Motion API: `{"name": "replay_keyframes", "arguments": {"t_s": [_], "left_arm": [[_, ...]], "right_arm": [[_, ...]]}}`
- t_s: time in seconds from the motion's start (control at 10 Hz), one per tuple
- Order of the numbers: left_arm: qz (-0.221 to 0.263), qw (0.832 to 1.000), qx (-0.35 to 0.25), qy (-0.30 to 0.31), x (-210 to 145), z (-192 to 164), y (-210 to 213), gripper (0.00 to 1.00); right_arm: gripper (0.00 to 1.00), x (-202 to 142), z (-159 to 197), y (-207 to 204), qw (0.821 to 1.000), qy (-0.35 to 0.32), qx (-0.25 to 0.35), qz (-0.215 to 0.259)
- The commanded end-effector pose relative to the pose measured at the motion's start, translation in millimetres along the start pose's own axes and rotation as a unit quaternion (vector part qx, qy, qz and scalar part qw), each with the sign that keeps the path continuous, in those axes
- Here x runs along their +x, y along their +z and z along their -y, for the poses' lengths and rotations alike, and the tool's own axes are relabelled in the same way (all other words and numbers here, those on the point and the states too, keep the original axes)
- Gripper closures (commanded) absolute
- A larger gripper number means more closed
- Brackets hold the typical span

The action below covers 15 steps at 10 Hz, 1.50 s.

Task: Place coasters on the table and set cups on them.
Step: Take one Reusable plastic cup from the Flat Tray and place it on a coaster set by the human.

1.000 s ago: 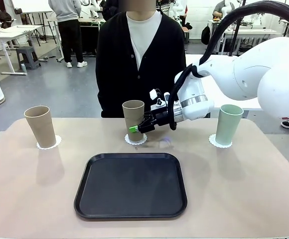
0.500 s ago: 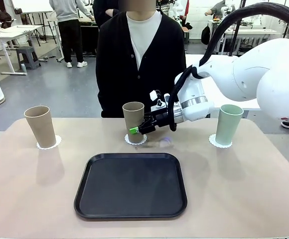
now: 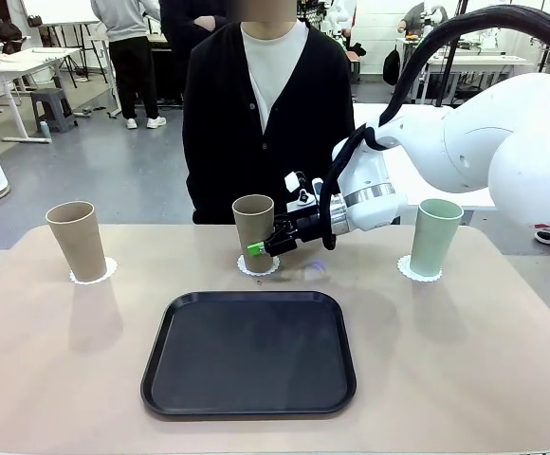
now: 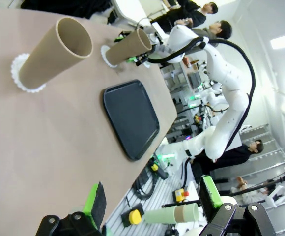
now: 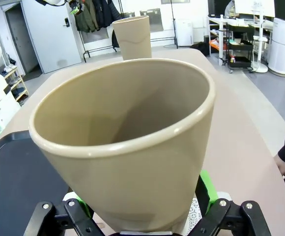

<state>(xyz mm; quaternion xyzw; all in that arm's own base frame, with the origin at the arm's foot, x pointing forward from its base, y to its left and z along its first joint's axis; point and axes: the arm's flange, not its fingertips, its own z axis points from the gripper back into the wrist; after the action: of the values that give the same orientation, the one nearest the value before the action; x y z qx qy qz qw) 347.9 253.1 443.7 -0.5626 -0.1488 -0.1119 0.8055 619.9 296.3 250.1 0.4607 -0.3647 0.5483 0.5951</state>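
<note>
The right hand stands wide around the middle beige cup on its coaster; retreat straight back (no sideways brush).

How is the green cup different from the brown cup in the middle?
The green cup is mint coloured, while the middle brown cup is beige-brown. The green cup stands free near the table's right end; the middle brown cup stands in front of the person, with the right gripper around its lower part, jaws open. Both are tall, handleless, upright, and each sits on a white coaster.
</note>
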Motion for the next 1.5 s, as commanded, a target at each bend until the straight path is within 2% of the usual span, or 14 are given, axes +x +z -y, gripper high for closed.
{"name": "replay_keyframes", "arguments": {"t_s": [0.0,0.6,1.4], "left_arm": [[0.002,1.0,0.0,-0.003,-0.3,1.8,1.6,0.0],[0.002,1.0,0.0,-0.003,-0.3,1.8,1.6,0.0],[0.002,1.0,0.0,-0.003,-0.3,1.8,1.6,0.0]], "right_arm": [[0.0,3.3,9.1,-1.4,1.0,-0.012,0.003,-0.027],[0.0,2.6,9.6,5.5,0.996,-0.04,-0.012,-0.075],[0.0,14.0,-5.4,32.2,0.979,-0.057,-0.046,-0.191]]}}
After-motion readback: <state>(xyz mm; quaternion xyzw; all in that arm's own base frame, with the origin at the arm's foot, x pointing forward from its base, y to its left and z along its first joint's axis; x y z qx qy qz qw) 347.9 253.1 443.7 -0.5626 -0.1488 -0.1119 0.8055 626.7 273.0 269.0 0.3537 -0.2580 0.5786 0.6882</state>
